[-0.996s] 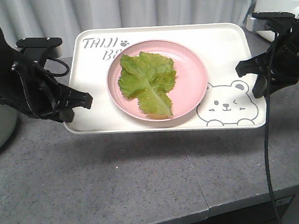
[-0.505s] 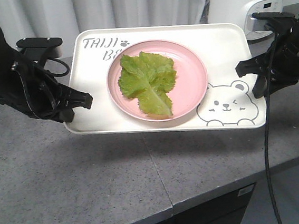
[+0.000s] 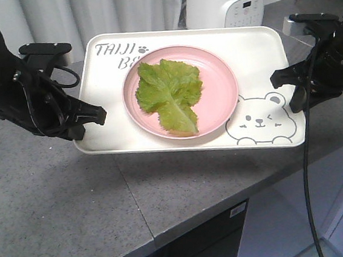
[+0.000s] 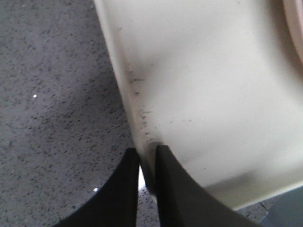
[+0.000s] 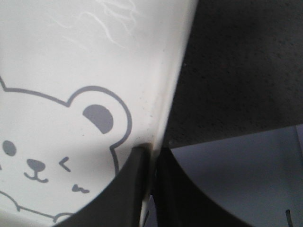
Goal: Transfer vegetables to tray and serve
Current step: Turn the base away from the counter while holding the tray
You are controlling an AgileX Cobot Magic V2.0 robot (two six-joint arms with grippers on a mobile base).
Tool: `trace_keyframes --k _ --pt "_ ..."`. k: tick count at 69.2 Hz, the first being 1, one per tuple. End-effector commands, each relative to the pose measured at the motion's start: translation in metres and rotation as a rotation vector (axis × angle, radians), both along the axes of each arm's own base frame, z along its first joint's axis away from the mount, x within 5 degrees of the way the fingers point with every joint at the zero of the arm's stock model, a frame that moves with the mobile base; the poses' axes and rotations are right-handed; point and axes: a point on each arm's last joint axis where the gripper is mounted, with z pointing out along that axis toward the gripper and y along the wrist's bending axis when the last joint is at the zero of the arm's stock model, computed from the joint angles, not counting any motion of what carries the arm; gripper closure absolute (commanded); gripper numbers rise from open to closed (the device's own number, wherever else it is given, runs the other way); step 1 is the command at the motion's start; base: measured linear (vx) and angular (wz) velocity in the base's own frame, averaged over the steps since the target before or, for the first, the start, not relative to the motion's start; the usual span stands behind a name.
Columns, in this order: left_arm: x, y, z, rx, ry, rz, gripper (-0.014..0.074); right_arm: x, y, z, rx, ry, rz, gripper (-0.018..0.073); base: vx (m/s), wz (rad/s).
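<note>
The grey speckled worktop (image 3: 75, 204) carries nothing of the task. The cream tray (image 3: 261, 53) with its bear drawing looks lifted clear of it, judging by the soft shadow spread beneath its near edge. The tray sits roughly level, its right end reaching out near the worktop's edge.

In the middle of the tray stands the round pink plate (image 3: 219, 87). The lettuce leaf (image 3: 169, 92) lies flat inside the plate, stem end toward the camera and within the rim.

So the loading part looks done: the vegetable is aboard, though on its plate rather than on the tray's bare surface. What seems left is the serving itself, which means carrying the tray to wherever it goes and setting it down. No such place can be seen here.

The left claw (image 3: 92, 121) is clamped on the tray's left rim near the front corner. In the wrist view its jaws are pinched narrowly, one above and one below the edge. The right claw (image 3: 283, 84) grips the right rim in the same way, just beside the bear's ear, with its jaws closed over the lip.

The leaf lies between the two claws and well apart from both. Neither touches it or the plate, and they hold only the tray that bears them.
</note>
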Motion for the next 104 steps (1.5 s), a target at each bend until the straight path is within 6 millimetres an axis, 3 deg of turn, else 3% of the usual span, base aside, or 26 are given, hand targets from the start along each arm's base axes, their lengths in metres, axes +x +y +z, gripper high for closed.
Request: trace_keyframes --k 1,104 --pt "-0.0064 -0.0097 0.0313 -0.136 -0.135 -0.028 0.0603 -0.0095 0.0104 0.0278 0.082 -0.095 0.035 0.0565 -0.01 -0.29" --pt "-0.0064 -0.0097 0.0313 -0.136 -0.135 -0.028 0.0603 -0.0095 0.0104 0.0278 0.082 -0.095 0.035 0.0565 -0.02 -0.26"
